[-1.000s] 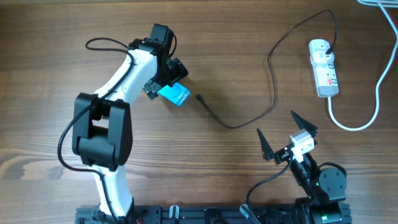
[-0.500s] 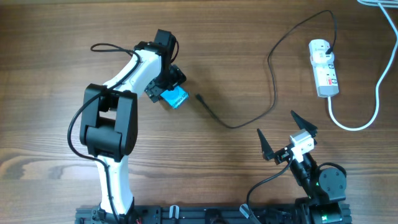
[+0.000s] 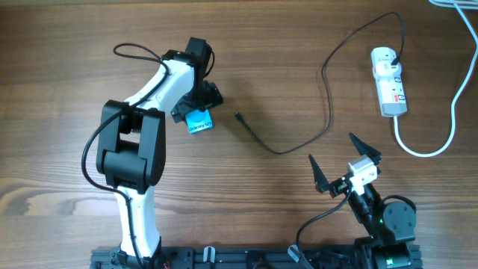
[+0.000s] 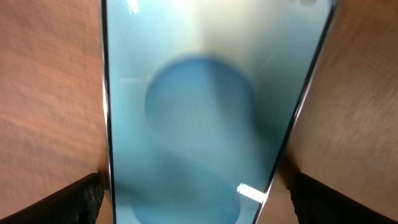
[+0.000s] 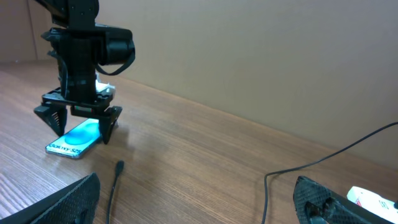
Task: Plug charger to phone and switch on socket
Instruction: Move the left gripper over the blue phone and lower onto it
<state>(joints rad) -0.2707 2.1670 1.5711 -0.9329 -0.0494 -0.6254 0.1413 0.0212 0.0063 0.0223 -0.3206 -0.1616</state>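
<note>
Left claw (image 5: 83, 128) sits toward the table's (image 3: 60, 45) far edge, left of centre, spread wide. Its fingers (image 5: 57, 121) straddle the phone (image 3: 199, 122), which lies flat, face up, on the table. Just right of the phone lies the connector tip (image 3: 238, 116), apart from it. The charger (image 3: 280, 152) loops from there across the middle to the socket (image 3: 390, 91) at the far right corner. A thick white cord (image 3: 422, 155) curls beside the socket. Right claw (image 3: 330, 146) hangs near the near edge, right side, jaws wide, empty.
</note>
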